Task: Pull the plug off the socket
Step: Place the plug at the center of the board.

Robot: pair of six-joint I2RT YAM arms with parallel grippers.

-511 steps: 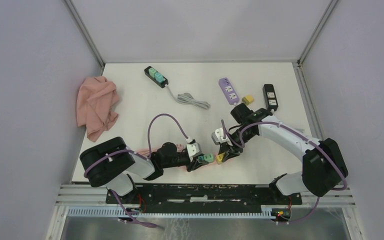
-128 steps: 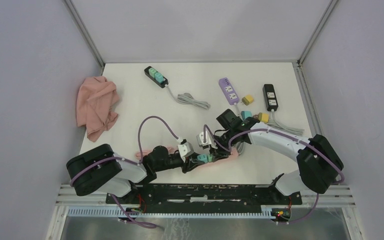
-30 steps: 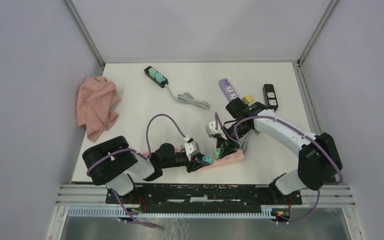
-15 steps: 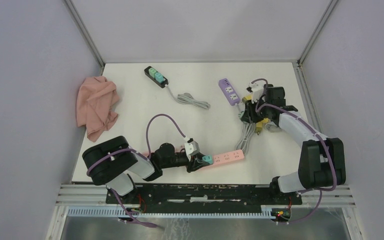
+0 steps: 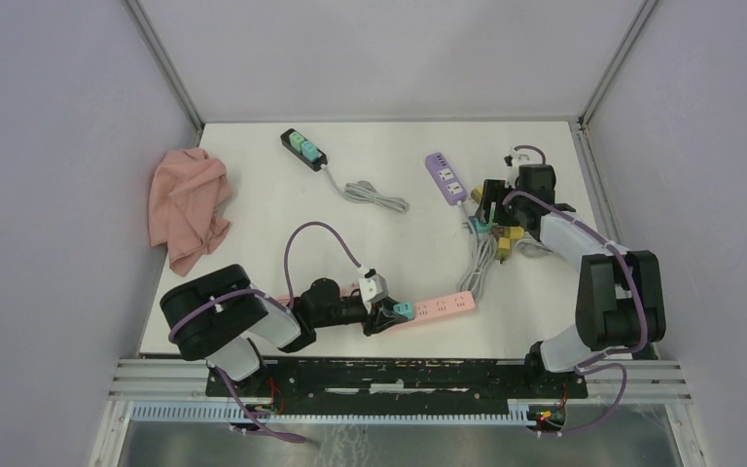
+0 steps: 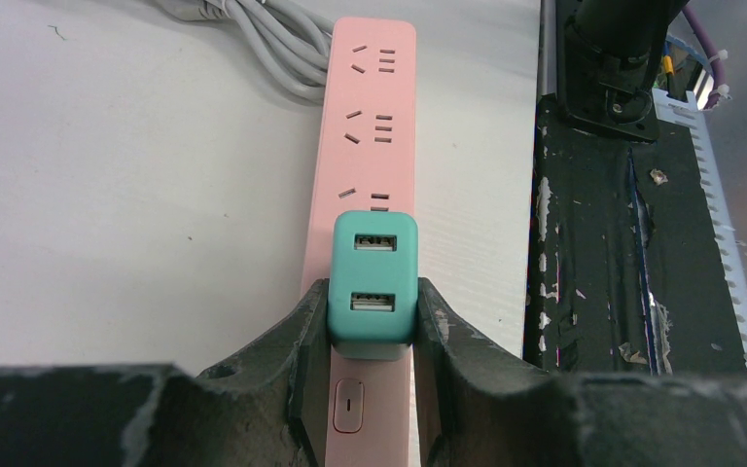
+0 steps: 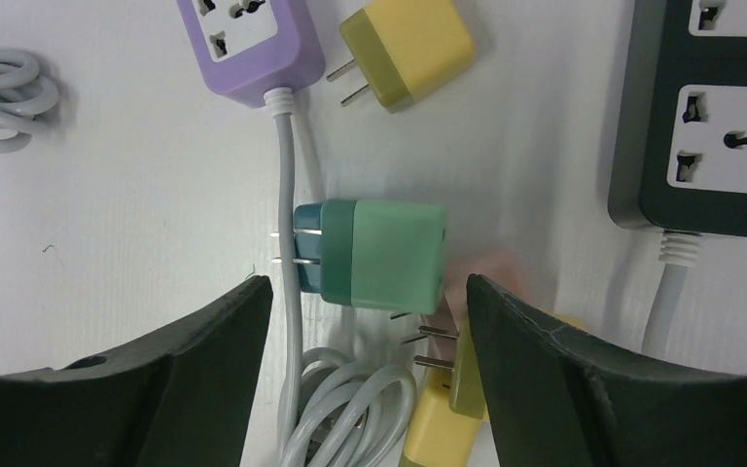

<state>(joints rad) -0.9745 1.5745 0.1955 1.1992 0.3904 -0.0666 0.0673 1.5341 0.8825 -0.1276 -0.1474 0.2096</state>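
Observation:
A teal two-port USB plug stands on the pink socket strip, just above the strip's switch. My left gripper is shut on the plug's two sides, low over the table near the front edge. The pink strip runs out to the right of it. My right gripper is open over loose plugs at the back right. A green plug lies on its side between the open fingers, touching neither.
Around the green plug lie yellow plugs, a purple strip, a black strip and a coiled grey cable. A pale pink blur shows beside the green plug. Farther back are another black strip and a pink cloth.
My right arm left the pink strip, swung to the back right and opened its jaws over the loose plugs. The left gripper has kept its hold on the teal plug.

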